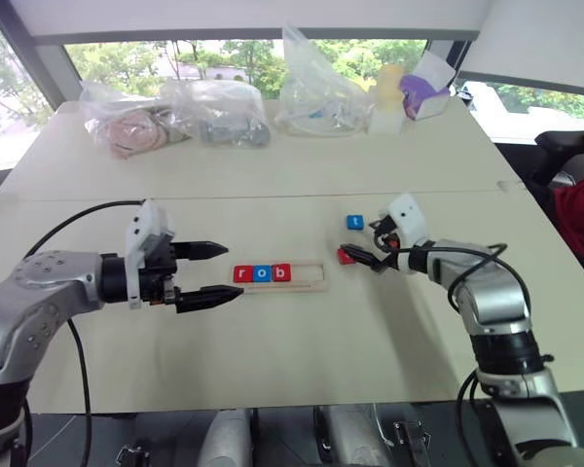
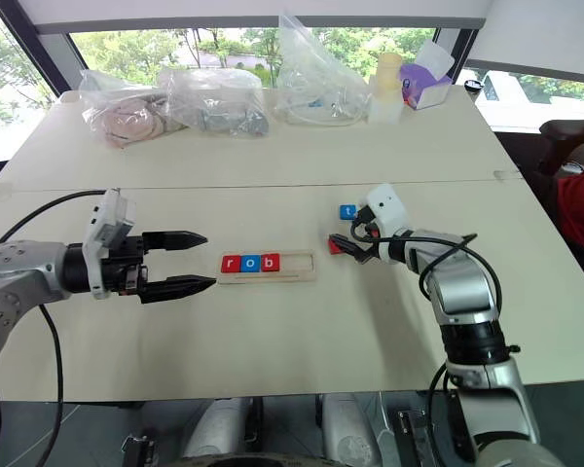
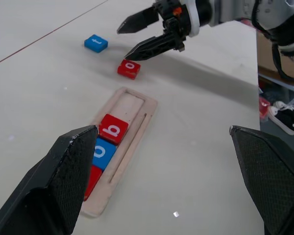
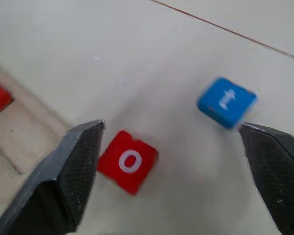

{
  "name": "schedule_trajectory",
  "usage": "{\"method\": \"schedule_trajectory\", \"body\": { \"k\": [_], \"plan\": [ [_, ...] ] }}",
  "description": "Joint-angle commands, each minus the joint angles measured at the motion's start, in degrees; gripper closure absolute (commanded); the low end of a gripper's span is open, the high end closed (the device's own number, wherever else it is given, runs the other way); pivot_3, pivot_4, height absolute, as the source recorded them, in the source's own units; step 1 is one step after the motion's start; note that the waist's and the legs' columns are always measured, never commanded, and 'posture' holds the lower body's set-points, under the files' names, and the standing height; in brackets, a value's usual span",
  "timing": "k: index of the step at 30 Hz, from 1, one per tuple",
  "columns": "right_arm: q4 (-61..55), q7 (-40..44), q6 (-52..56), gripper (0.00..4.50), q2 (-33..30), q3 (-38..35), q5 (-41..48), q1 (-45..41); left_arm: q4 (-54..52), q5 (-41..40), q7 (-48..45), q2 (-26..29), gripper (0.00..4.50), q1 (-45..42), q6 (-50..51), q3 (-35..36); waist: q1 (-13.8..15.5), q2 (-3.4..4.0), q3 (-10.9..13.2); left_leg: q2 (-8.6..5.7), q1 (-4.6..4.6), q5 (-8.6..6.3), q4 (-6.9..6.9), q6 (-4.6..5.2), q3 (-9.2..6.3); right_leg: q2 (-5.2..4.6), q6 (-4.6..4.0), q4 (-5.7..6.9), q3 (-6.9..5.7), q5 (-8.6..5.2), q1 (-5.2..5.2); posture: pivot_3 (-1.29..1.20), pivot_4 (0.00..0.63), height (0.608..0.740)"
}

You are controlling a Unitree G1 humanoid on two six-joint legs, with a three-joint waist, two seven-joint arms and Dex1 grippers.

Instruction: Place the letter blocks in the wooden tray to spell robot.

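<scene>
The wooden tray (image 1: 308,273) lies mid-table and holds three letter blocks in a row from its left end: red r (image 1: 241,274), blue o (image 1: 261,273) and red b (image 1: 280,272). Its right part is bare. A red o block (image 4: 128,160) lies on the table just right of the tray, with a blue t block (image 4: 226,102) a little beyond it. My right gripper (image 1: 360,243) is open, its fingers hovering close over the red o and holding nothing. To the left of the tray my left gripper (image 1: 230,270) is open and empty, pointing at the tray's left end.
Several clear plastic bags (image 1: 219,112) of items, a pale bottle (image 1: 387,97) and a purple-and-white box (image 1: 423,92) line the table's far edge. A person in red (image 1: 582,219) sits beyond the right edge. A seam (image 1: 273,197) crosses the tabletop behind the tray.
</scene>
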Motion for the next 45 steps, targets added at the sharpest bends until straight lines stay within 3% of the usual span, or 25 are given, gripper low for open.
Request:
{"method": "schedule_trajectory", "body": {
  "k": [1,6,15,18,23,30,33,35,45],
  "plan": [
    [-7.2,-4.8,4.2,0.02,2.4,-0.2,1.4,1.0,1.0,1.0,-0.4,-0.3,0.00,-1.9,-1.4,-1.2,0.1,0.00,0.0,0.00,-0.01,0.00,0.01,0.00,-0.01,0.01,0.00,0.00,0.00,0.00,0.00,0.00,0.150,0.735],
    [-5.9,-13.3,6.0,0.02,5.8,0.4,-1.0,2.5,2.4,3.0,-0.4,-1.7,0.00,-4.3,-3.2,-3.1,0.2,-0.01,0.0,-0.05,-0.03,0.00,0.06,-0.01,0.04,-0.06,0.01,-0.10,0.00,0.00,0.05,0.00,0.150,0.735],
    [-0.7,-18.1,3.3,0.02,6.9,2.2,-1.7,3.4,3.2,4.5,0.0,-3.1,0.00,-5.9,-3.7,-4.0,0.0,-0.02,0.0,-0.05,-0.03,0.00,0.03,-0.01,0.04,-0.04,0.01,-0.10,0.00,0.00,0.04,0.00,0.150,0.735],
    [-1.3,-19.5,4.5,0.84,7.8,2.8,-1.5,4.4,2.4,5.1,0.3,-3.1,0.00,-5.2,-3.9,-4.2,0.1,-0.04,0.0,-0.04,-0.02,0.00,0.04,-0.01,0.03,-0.02,0.01,-0.10,0.00,0.00,0.05,0.00,0.150,0.735],
    [-2.1,-20.5,5.1,3.34,8.0,3.7,-1.1,5.2,1.9,5.1,0.7,-3.5,0.00,-5.1,-3.8,-4.2,0.0,-0.11,-0.1,-0.03,-0.02,0.00,0.03,-0.01,0.02,-0.02,0.01,-0.10,0.00,0.00,0.05,0.00,0.150,0.735],
    [-8.9,-26.6,9.2,3.34,7.9,-0.9,-3.2,6.2,1.0,5.4,-0.2,-4.6,0.00,-5.9,-4.1,-6.7,0.2,-0.11,-0.1,-0.03,-0.02,0.00,0.02,-0.01,0.02,-0.03,0.02,-0.10,0.00,-0.01,0.06,0.00,0.150,0.735],
    [-16.0,-32.5,22.2,3.34,16.2,-9.9,-2.9,7.1,0.5,6.4,-1.3,-5.2,0.00,-7.0,-5.0,-9.7,0.6,-0.11,-0.1,-0.05,-0.07,0.00,0.01,-0.01,-0.02,-0.06,0.02,-0.11,-0.01,-0.01,0.04,0.00,0.150,0.735],
    [-21.2,-33.7,27.5,3.34,18.9,-11.1,-3.1,8.9,0.3,7.7,-2.3,-5.8,0.00,-8.0,-5.7,-12.4,0.7,-0.09,-0.1,-0.05,-0.07,0.01,0.01,-0.01,-0.03,-0.06,0.02,-0.11,-0.02,-0.01,0.04,0.00,0.150,0.735],
    [-31.5,-39.7,37.0,3.34,25.0,-7.1,-6.6,10.5,2.6,10.3,-6.9,-8.2,0.00,-12.2,-7.6,-18.7,0.0,-0.08,-0.1,-0.04,-0.04,0.01,-0.01,-0.01,-0.01,-0.02,0.00,-0.11,-0.02,-0.03,0.02,0.00,0.150,0.735]
  ]
}}
